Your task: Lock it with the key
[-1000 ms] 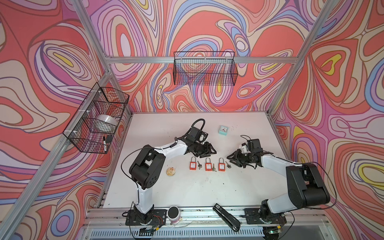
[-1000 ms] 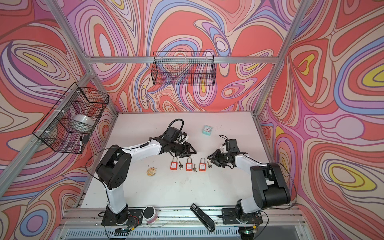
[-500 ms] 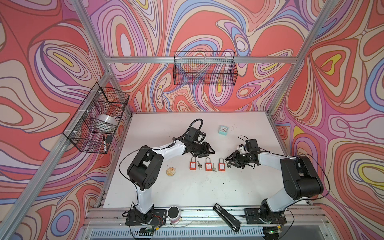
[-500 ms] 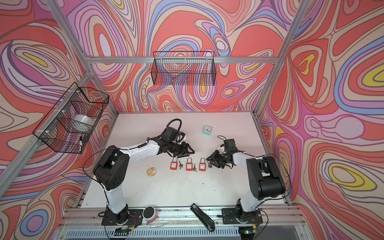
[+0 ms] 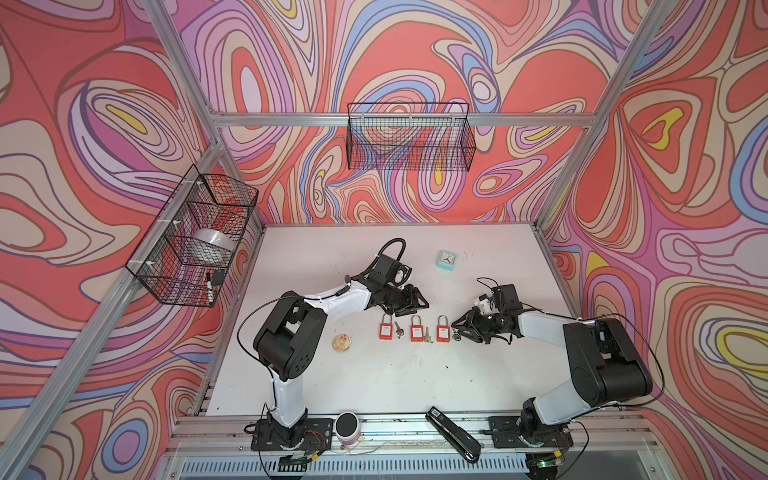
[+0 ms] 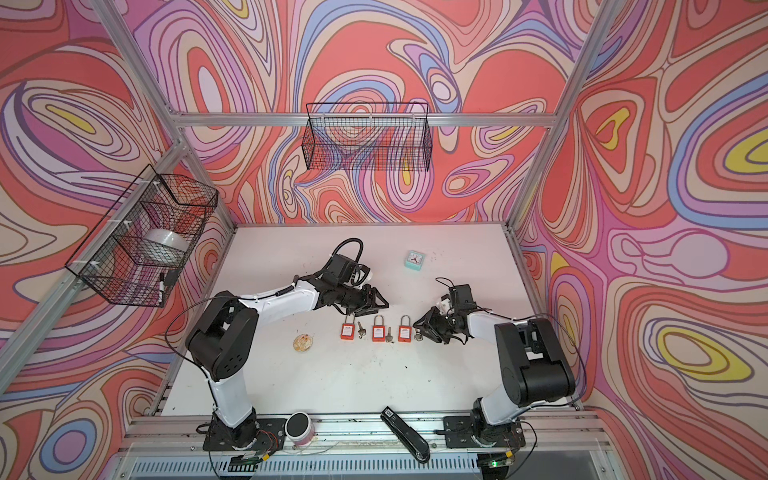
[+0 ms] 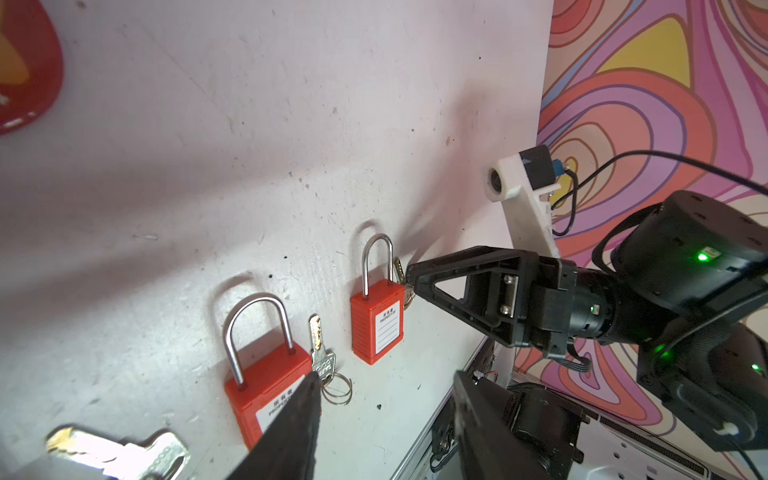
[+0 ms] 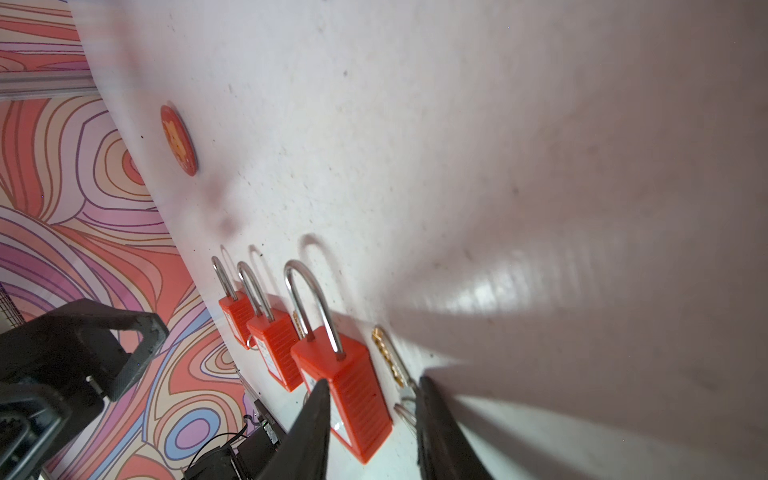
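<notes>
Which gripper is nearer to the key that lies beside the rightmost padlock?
Right. The right gripper reaches the head of that key; the left gripper is behind the middle padlock, clearly farther off.

A finger (image 8: 440, 432) of the right gripper (image 8: 374, 386) is covering part of the head of the brass key (image 8: 388, 357). In the left wrist view, the nearest key (image 7: 124, 455) is blurring into glare and the red badge (image 7: 25, 62) is running off the edge.

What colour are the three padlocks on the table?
The padlocks are orange-red, with silver shackles and white labels; clearest in the left wrist view.
</notes>
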Motion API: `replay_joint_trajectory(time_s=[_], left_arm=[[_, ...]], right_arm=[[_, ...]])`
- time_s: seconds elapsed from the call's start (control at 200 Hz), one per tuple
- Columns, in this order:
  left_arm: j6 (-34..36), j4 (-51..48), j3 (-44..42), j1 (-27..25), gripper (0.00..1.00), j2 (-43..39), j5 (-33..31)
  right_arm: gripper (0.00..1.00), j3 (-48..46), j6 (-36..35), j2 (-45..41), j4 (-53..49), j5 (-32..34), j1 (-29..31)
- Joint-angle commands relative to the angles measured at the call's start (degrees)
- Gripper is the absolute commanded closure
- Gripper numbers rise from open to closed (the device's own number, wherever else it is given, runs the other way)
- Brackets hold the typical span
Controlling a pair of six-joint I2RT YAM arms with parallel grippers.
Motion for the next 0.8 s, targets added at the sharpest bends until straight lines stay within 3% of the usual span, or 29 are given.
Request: replay_joint_trajectory(time_s=[0.0, 0.31, 0.366, 0.391, 0.406, 0.546, 0.636, 0.796], left_arm=[[0.84, -0.57, -0.66, 0.4, 0.48, -2.22, -0.67], [4.15, -2.62, -0.26, 1.61, 0.43, -5.49, -2.98], [5.17, -3.06, -0.23, 2.23, 0.22, -6.69, -3.85], [5.6, -3.19, -0.36, 2.57, 0.03, -7.28, -4.37], [5.97, -3.28, -0.44, 2.75, 0.01, -7.66, -4.79], [8.64, -3.29, -2.06, 5.5, 0.0, -12.67, -8.54], [11.46, -3.42, -4.02, 7.73, 0.0, -17.4, -12.54], [19.1, -0.2, -10.66, 11.44, 0.0, -28.98, -23.06]], right_arm=[[0.65, -0.91, -0.52, -1.39, -2.28, 0.45, 0.02], [0.6, 8.17, -4.61, -8.46, -11.68, 7.07, -0.04], [0.55, 10.28, -5.79, -9.23, -13.66, 8.55, -0.03], [0.53, 11.17, -6.23, -9.59, -14.18, 8.95, -0.01], [0.52, 11.65, -6.45, -9.77, -14.44, 9.07, 0.02], [0.36, 15.07, -8.0, -11.37, -15.87, 11.72, -0.05], [0.03, 16.49, -8.72, -12.55, -16.51, 16.04, 0.02], [0.01, 14.24, -10.03, -15.65, -10.19, 26.91, -0.02]])
